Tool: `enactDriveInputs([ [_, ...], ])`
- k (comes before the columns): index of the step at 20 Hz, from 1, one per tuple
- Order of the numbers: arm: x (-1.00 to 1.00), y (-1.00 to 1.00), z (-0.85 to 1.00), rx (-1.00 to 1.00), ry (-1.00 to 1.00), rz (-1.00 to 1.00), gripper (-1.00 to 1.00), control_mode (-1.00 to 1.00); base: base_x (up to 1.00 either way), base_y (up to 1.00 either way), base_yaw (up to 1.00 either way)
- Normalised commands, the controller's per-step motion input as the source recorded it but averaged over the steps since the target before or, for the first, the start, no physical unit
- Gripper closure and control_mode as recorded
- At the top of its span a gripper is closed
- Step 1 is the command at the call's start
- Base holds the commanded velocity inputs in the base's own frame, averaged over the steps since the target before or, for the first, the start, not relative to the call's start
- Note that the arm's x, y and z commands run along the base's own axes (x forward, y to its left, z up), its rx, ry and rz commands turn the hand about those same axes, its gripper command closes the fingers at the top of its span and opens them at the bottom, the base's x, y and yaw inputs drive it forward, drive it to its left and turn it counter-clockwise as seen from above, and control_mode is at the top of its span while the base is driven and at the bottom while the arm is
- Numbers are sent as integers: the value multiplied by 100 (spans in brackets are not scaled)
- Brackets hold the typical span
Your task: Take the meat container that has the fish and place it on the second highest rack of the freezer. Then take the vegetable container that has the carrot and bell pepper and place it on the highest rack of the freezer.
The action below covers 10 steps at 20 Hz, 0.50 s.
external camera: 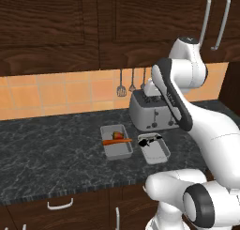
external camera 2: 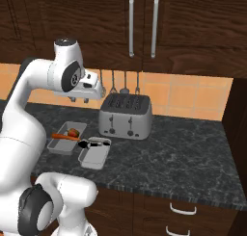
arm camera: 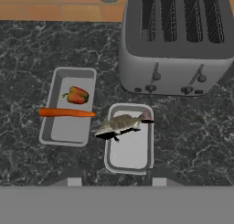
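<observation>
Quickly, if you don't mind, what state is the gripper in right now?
Gripper: open and holding nothing, hovering above the tray with the fish.

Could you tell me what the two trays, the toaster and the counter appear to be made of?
The fish tray and vegetable tray look like matte grey metal or plastic; it is unclear which. The toaster looks like brushed metal with a dull sheen. The counter looks like polished dark stone with pale veining.
</observation>
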Motion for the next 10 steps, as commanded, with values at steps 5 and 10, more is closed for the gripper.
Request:
enactDriveInputs([
  [5,5,2,-1,2,2,-2,-100,-100,0,0,0],
  [10,-2,0,-27,21,7,-77,-100,-100,0,0,0],
])
